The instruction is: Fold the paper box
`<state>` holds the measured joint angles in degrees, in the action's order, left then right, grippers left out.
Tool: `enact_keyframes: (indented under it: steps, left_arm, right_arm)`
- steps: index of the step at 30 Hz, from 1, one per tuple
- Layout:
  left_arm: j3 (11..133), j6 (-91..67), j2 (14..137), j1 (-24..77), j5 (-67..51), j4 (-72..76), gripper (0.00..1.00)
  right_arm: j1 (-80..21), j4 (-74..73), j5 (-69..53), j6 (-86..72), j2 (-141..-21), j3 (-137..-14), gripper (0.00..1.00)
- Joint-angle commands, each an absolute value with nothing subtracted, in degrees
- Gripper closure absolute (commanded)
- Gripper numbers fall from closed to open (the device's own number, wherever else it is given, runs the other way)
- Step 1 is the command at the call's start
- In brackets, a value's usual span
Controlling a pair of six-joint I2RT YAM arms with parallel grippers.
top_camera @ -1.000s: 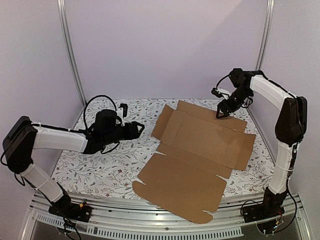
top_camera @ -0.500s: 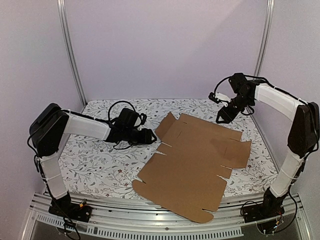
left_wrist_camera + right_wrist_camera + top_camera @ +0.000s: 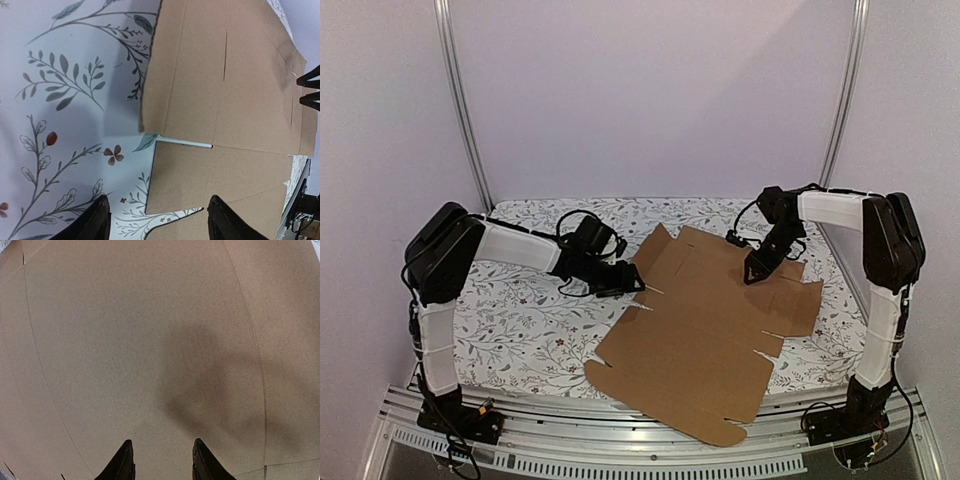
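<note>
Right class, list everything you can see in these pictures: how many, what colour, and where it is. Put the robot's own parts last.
cardboard sheet: one, plain brown, lying flat on the table from the middle to the right, flaps and slits spread out
tablecloth: one, white with a grey leaf and small red flower print, covering the table top
posts: two, silver metal, upright at the back corners
left gripper: one, black, open, at the left edge of the cardboard sheet
right gripper: one, black, partly closed, over the far part of the cardboard sheet
</note>
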<state>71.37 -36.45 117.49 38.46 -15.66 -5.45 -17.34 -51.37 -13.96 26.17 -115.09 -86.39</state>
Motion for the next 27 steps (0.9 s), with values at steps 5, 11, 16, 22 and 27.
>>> enact_keyframes:
  steps: [5,11,16,22,27]
  left_arm:
    - [72.8,-38.84,120.27,39.46,-19.51,-9.11,0.36]
    - [71.31,-34.21,115.16,39.81,-6.36,-5.35,0.34]
    - [83.03,-25.71,120.03,39.23,-3.06,-13.14,0.32]
    - [91.36,-22.79,126.46,38.03,-6.02,-14.34,0.41]
    - [93.71,-23.08,128.55,37.06,-10.23,-12.89,0.67]
  right_arm:
    - [-17.69,-51.41,-15.51,25.58,-119.82,-85.28,0.6]
    - [-17.69,-51.47,-16.13,25.58,-119.79,-85.18,0.59]
    - [-17.67,-51.58,-16.6,25.66,-119.71,-85.17,0.58]
    - [-17.64,-51.7,-17.5,25.66,-118.88,-85.17,0.57]
    - [-17.67,-51.98,-18.27,25.75,-118.02,-85.17,0.56]
